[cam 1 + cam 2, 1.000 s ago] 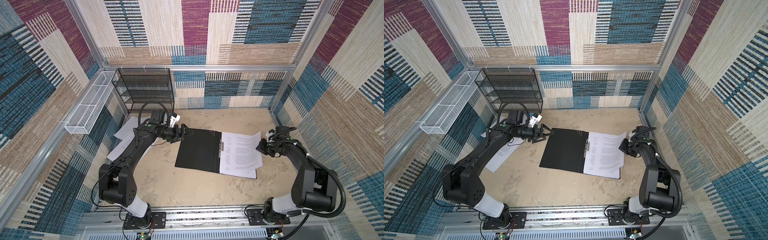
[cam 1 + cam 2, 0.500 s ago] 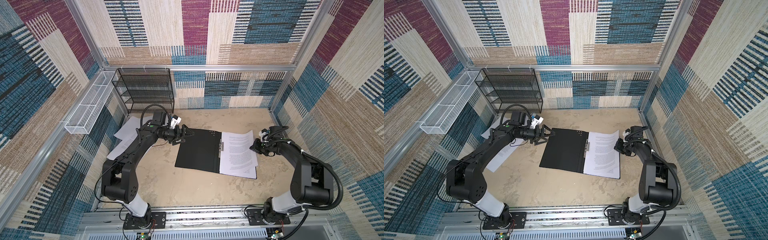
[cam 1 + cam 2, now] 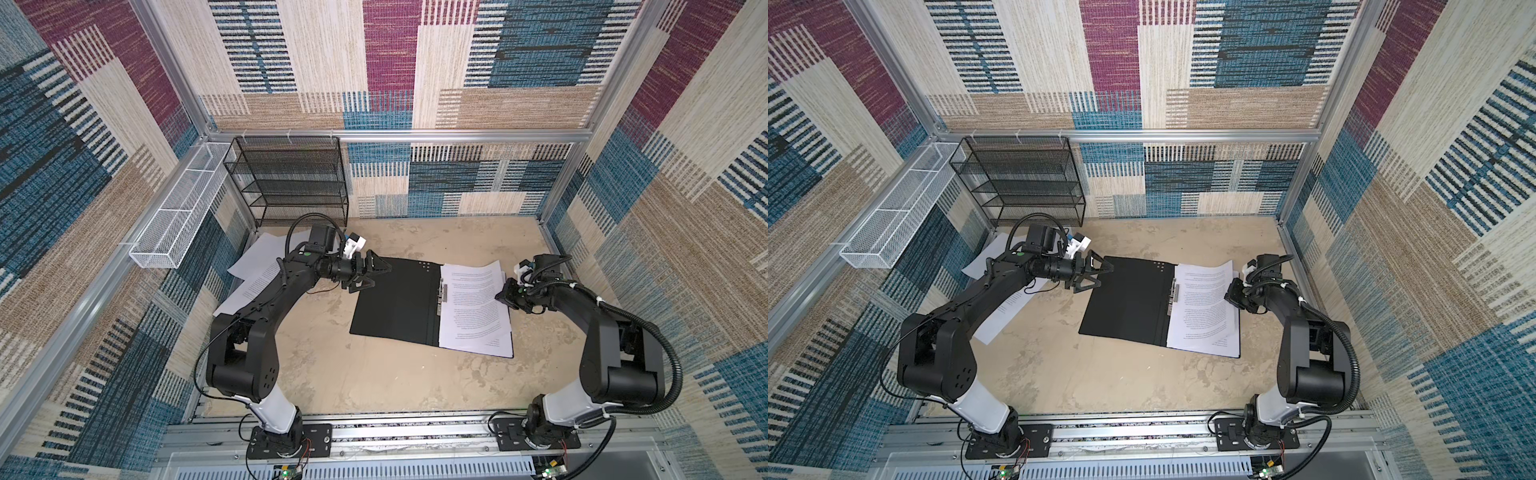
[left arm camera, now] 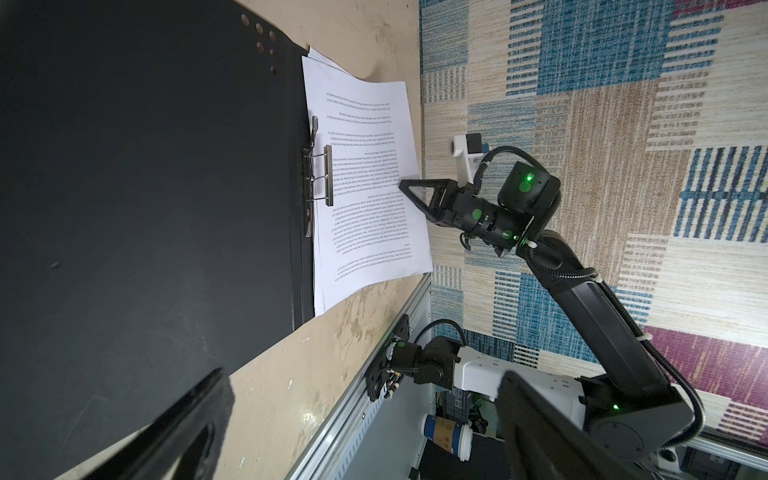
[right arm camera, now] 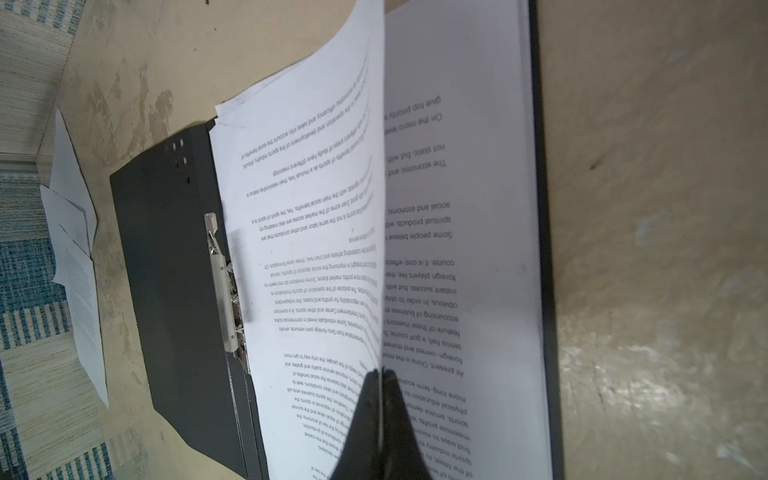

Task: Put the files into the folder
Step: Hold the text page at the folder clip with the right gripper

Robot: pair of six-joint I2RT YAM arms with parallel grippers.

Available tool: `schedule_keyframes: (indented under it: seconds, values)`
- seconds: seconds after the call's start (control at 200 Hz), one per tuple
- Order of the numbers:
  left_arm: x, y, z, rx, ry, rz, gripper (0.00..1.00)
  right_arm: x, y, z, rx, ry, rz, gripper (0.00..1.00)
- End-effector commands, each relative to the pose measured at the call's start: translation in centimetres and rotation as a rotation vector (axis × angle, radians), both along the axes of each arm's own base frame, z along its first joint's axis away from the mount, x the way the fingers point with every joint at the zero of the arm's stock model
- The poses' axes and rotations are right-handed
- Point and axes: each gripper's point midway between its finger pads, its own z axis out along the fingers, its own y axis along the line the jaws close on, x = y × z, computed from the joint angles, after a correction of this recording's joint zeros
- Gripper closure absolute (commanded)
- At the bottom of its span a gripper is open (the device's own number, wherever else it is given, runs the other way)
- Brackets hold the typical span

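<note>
The folder (image 3: 395,303) (image 3: 1125,303) lies open, black inside up, at the table's middle, with a metal clip (image 3: 441,291) on its spine. A stack of printed files (image 3: 473,307) (image 3: 1204,307) (image 4: 365,174) covers its right half. My right gripper (image 3: 505,295) (image 3: 1229,297) (image 4: 401,183) (image 5: 380,372) is shut on the right edge of the top sheet (image 5: 316,249), which curves up off the stack (image 5: 457,208). My left gripper (image 3: 380,276) (image 3: 1105,276) (image 4: 361,376) hangs open and empty over the folder's far left corner. More loose files (image 3: 257,270) (image 3: 1000,316) (image 5: 79,257) lie at the far left, partly under the left arm.
A black wire-mesh rack (image 3: 291,178) stands against the back wall at the left. A white wire basket (image 3: 178,224) hangs on the left wall. The aluminium base rail (image 3: 415,432) runs along the front edge. Patterned walls close in three sides.
My right gripper has moved in toward the folder's spine with the sheet's edge, and the fanned sheets now lie squarer on the right half. The left arm has hardly moved.
</note>
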Motion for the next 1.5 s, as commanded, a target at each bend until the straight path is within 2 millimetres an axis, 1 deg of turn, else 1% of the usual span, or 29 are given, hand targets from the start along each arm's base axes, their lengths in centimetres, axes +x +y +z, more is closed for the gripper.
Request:
schedule_keyframes:
  seconds: [0.0,0.135,0.285,0.631,0.917,1.027,1.242,1.332,1.387,1.462,1.497]
  values:
    - [0.0,-0.2,0.4,-0.028,-0.007,-0.011,0.01,0.3,0.6,0.6,0.045,-0.022,-0.009,1.0]
    - [0.0,-0.3,0.3,-0.032,-0.001,-0.011,0.01,0.1,1.0,0.7,0.078,-0.022,-0.019,1.0]
    - [0.0,-0.2,0.3,-0.031,0.002,-0.009,0.01,0.1,0.8,0.7,0.07,-0.024,-0.029,1.0]
    - [0.1,-0.3,0.0,-0.032,0.012,-0.009,0.01,-0.5,1.3,0.0,0.103,-0.008,-0.033,1.0]
    - [0.1,-0.3,-0.2,-0.033,0.02,-0.007,0.01,-0.6,1.3,-0.1,0.105,-0.008,-0.036,1.0]
    - [0.1,-0.3,-0.2,-0.034,0.021,-0.008,0.01,-0.8,1.4,-0.3,0.113,-0.006,-0.034,0.98]
    - [0.1,-0.3,-0.5,-0.033,0.031,-0.006,0.01,-0.7,1.5,-0.1,0.119,-0.019,-0.031,0.77]
    - [0.2,-0.3,-0.5,-0.031,0.029,-0.004,0.01,-0.5,1.3,0.2,0.105,-0.025,-0.038,0.63]
    - [0.3,-0.2,-0.5,-0.031,0.028,-0.001,0.01,-0.4,1.2,0.5,0.101,-0.032,-0.041,0.51]
    - [0.4,0.0,-0.4,-0.031,0.027,0.004,0.01,-0.3,1.0,0.9,0.09,-0.036,-0.049,0.4]
    - [0.4,0.2,-0.5,-0.03,0.03,0.009,0.01,-0.3,0.8,1.0,0.082,-0.032,-0.057,0.34]
